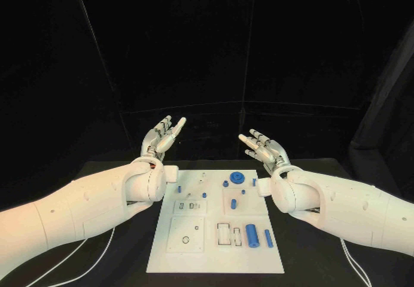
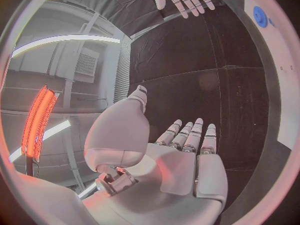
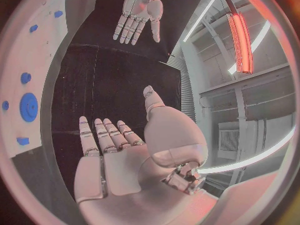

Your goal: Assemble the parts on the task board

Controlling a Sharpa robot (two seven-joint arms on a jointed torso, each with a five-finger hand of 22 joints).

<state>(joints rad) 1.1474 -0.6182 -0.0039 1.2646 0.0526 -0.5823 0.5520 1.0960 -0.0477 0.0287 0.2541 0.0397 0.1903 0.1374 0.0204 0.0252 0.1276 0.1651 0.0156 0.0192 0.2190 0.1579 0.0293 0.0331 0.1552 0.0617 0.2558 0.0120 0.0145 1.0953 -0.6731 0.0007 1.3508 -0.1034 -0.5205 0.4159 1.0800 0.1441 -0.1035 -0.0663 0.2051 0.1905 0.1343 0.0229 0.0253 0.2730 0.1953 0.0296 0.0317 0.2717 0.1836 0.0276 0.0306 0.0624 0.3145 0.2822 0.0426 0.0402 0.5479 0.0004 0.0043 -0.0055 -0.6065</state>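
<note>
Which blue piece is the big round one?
Find the white board in the middle of the black table. Near its far edge, between the two raised hands, sits the gear. It is a wide, flat disc, while the other blue parts are thin pegs or cylinders.

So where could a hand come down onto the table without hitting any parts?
Bare black table flanks the task board on both sides, though the arms hang over it. The board's near-left corner is mostly bare. It is crowded around the large blue cylinder and the blue gear.

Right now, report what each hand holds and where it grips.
Nothing is held. The left hand and right hand are both raised, fingers apart, beyond the task board.
</note>
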